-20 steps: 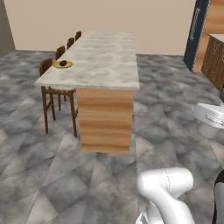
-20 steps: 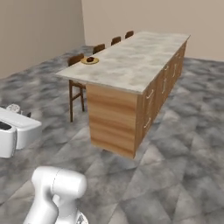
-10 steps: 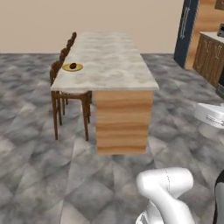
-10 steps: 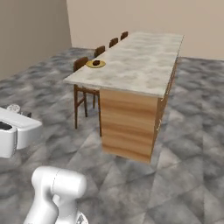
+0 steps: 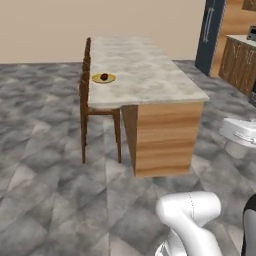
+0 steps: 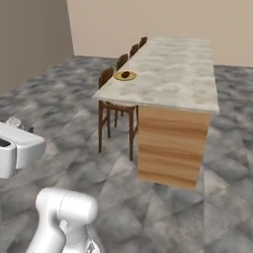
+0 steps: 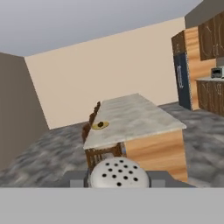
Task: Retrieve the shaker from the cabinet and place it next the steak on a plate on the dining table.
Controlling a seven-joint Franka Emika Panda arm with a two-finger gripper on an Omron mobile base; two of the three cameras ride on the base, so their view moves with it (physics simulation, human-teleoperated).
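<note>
1. The white arm (image 5: pixel 192 220) is folded low, close to the robot's base. Its rounded joint shows at the bottom of both base views.
2. The hand (image 7: pixel 118 178) points level across the room, toward the counter (image 7: pixel 131 118).
3. In the hand view, the shaker (image 7: pixel 118 173) sits right in front of the camera. Its round grey cap with small dark holes faces us.
4. Grey parts of the hand sit tight on both sides of the shaker, so the hand is pinching it.
5. The long counter (image 5: pixel 145 75) stands well apart from the robot, out on the grey stone floor (image 5: pixel 45 165).
6. The plate (image 5: pixel 104 78) lies near the counter's left edge, and the steak (image 5: pixel 104 76) sits on it.
7. Brown chairs (image 5: pixel 95 110) stand in a row along that same side.
</note>
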